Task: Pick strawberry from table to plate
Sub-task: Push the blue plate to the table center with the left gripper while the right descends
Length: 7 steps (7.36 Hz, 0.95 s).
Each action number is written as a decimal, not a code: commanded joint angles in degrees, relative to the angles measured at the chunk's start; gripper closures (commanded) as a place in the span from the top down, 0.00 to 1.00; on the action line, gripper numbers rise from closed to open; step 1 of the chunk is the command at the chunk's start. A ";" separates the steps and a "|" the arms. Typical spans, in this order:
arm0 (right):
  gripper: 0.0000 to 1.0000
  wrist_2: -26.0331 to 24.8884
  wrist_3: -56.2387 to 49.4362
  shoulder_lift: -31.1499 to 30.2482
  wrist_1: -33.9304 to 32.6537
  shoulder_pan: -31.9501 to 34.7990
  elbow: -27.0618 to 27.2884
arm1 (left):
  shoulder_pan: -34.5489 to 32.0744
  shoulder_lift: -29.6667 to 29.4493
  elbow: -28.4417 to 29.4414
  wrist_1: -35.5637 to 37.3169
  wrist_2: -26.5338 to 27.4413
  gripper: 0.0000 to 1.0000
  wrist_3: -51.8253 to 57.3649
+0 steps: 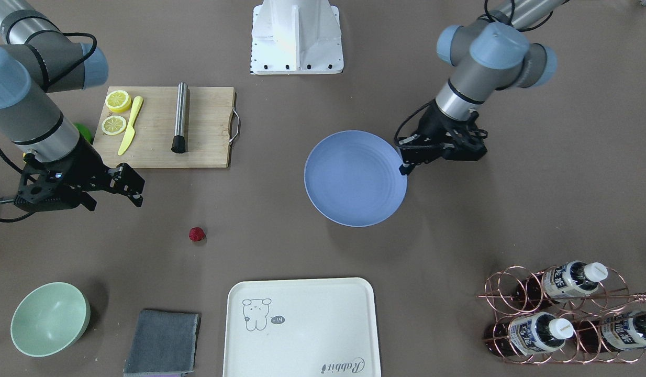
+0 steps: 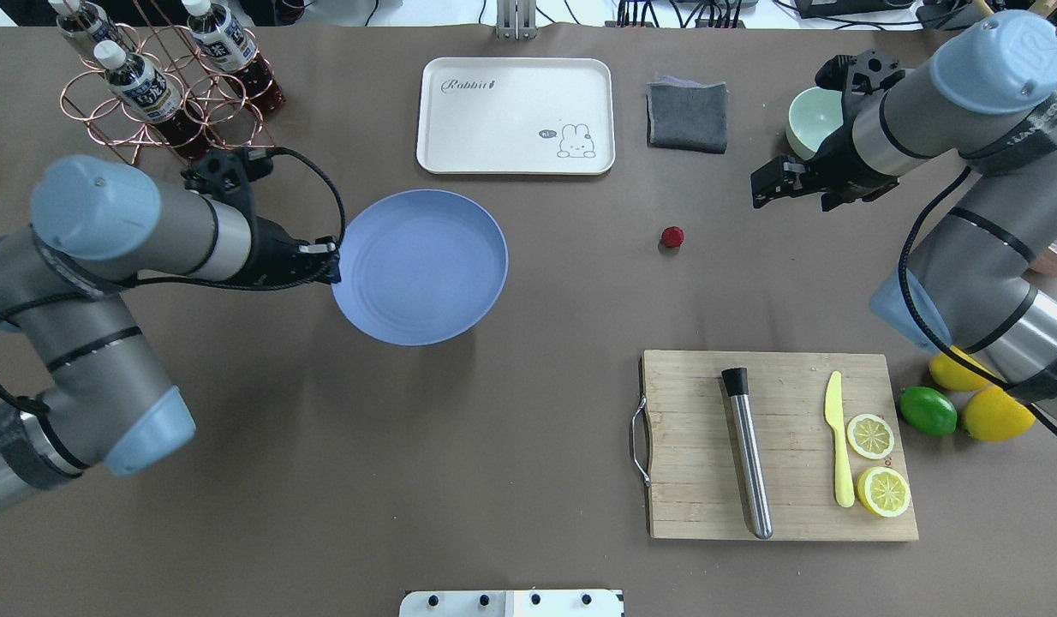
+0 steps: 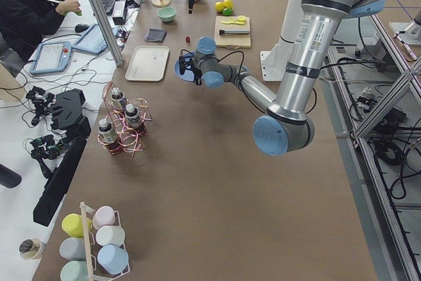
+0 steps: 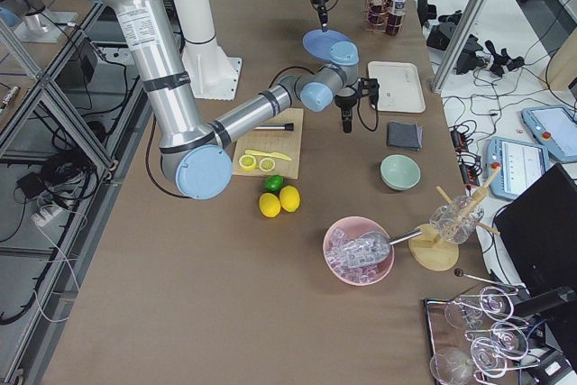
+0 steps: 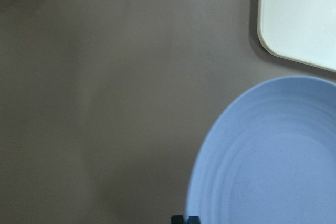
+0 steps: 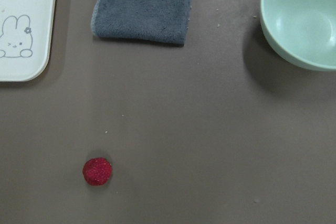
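**Inspector:** Where was the strawberry (image 1: pixel 197 234) at the time of inspection?

**Recorder:** On the bare table (image 1: pixel 281 246), left of centre and somewhat low in the front-facing view. It lay well apart from the plate (image 1: pixel 354 178), which sat at mid-frame with nothing on it.

**Inspector:** Condition of the right gripper?

**Recorder:** The right gripper (image 1: pixel 115 201) hung at the left of that same view, above and to the left of the berry and clear of it. Its jaws stood wide apart and gripped nothing. Its wrist camera showed the strawberry at the lower left of frame.

**Inspector:** And the left gripper?

**Recorder:** The left gripper (image 1: pixel 405 168) was at the plate's right rim in the front-facing view. Its wrist camera showed the fingertips (image 5: pixel 178 220) at the bottom edge of frame, drawn together, with the plate's rim between them. They gripped the rim.

**Inspector:** Other items noted?

**Recorder:** A cream tray (image 1: pixel 302 327) at bottom centre, with a grey cloth (image 1: pixel 163 340) and a mint bowl (image 1: pixel 49 319) at lower left. A cutting board (image 1: pixel 208 131) at upper left carried lemon slices (image 1: pixel 118 100), a yellow knife (image 1: pixel 130 125) and a steel rod (image 1: pixel 181 118) — and a copper rack of bottles (image 1: pixel 558 314) stood at lower right.
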 commanded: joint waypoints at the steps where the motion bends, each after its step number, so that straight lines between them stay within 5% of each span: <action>1: 1.00 -2.28 1.42 4.24 -0.03 -2.89 -4.02 | 7.96 -4.08 -0.59 3.07 8.17 0.00 -5.59; 7: 1.00 -2.45 3.97 10.25 -0.03 -5.27 -10.46 | 16.24 -5.14 0.64 3.17 17.50 0.00 -7.62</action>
